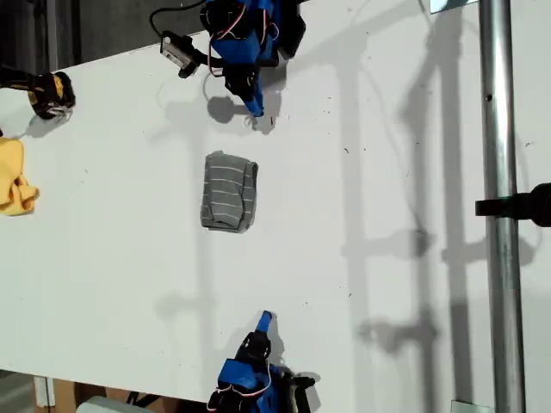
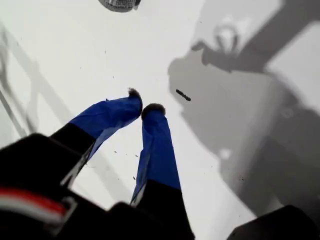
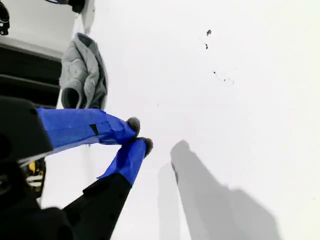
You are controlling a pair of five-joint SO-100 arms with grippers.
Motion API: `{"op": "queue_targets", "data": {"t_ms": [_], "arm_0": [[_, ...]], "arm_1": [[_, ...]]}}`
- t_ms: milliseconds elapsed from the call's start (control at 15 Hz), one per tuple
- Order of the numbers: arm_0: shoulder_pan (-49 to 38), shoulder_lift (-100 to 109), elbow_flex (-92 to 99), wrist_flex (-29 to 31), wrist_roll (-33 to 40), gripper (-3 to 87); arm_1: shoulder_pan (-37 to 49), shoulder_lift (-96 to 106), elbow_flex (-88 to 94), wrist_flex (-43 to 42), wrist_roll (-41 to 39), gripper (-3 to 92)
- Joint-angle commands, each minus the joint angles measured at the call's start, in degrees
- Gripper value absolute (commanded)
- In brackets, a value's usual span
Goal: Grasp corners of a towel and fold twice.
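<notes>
The towel (image 1: 229,191) lies folded into a small grey, white-striped rectangle on the white table (image 1: 112,275), near the middle of the exterior view. Its corners are tucked into the folds and I cannot pick them out singly. My first gripper (image 1: 256,109) hangs shut and empty above the bare table at the top of the exterior view, a short way from the towel (image 2: 120,4). In its own view the first gripper (image 2: 143,104) has its blue fingertips nearly touching. My second gripper (image 1: 265,319) is at the bottom of the exterior view, well apart from the towel (image 3: 82,75). It (image 3: 139,134) is shut on nothing.
A yellow cloth (image 1: 15,176) lies at the exterior view's left edge, with a yellow-and-black object (image 1: 52,93) beyond it. A metal pole (image 1: 499,206) with a black clamp (image 1: 525,206) runs down the exterior view's right. A small camera (image 1: 179,50) sits by the first arm.
</notes>
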Motion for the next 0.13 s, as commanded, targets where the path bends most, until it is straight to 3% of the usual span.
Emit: {"op": "queue_targets", "data": {"t_ms": [0, 67], "arm_0": [[-0.35, 0.18, 0.35, 0.35, 0.18, 1.8], [-0.35, 0.18, 0.35, 0.35, 0.18, 1.8]], "arm_1": [[0.18, 0.09, -0.35, 0.44, -0.70, 6.2], [0.18, 0.09, -0.35, 0.44, -0.70, 6.2]]}}
